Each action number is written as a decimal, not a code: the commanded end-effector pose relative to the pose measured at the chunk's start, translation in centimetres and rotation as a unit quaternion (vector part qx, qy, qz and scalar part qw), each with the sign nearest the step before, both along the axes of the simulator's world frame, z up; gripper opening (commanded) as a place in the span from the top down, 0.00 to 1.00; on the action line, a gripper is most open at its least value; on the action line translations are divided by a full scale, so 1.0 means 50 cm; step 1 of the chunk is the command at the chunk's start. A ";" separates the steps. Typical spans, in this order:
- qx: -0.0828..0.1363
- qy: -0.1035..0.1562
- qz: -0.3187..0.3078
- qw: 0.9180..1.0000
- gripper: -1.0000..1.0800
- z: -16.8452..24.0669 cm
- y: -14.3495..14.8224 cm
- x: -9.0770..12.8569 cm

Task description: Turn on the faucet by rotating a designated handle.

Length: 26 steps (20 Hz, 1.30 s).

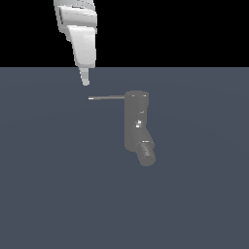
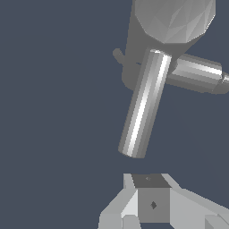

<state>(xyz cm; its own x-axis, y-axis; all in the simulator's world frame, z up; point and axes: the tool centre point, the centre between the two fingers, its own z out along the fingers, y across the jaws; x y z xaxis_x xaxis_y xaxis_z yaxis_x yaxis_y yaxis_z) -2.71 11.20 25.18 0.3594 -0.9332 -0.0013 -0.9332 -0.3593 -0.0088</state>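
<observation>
Here the handle, a thin light-grey rod with a brighter tip, projects sideways from the top of the faucet toward the exterior view's left. The faucet is a dull grey upright cylinder on a slate-blue floor, its dark ribbed spout angled out at the lower end. The white gripper hangs just above the handle's tip, apart from it; whether its jaws are parted cannot be told.
</observation>
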 end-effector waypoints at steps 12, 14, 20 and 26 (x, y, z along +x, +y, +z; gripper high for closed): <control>-0.002 0.003 -0.107 0.994 1.00 -0.087 -0.029 0.094; -0.002 0.004 -0.115 0.993 1.00 -0.094 -0.032 0.101; -0.002 0.004 -0.126 0.992 1.00 -0.101 -0.037 0.110; -0.002 0.004 -0.126 0.992 1.00 -0.101 -0.039 0.098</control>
<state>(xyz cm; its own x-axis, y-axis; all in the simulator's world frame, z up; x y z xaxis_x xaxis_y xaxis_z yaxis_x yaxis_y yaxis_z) 2.48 9.31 20.09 0.1152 -0.9933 0.0005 -0.9933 -0.1152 0.0006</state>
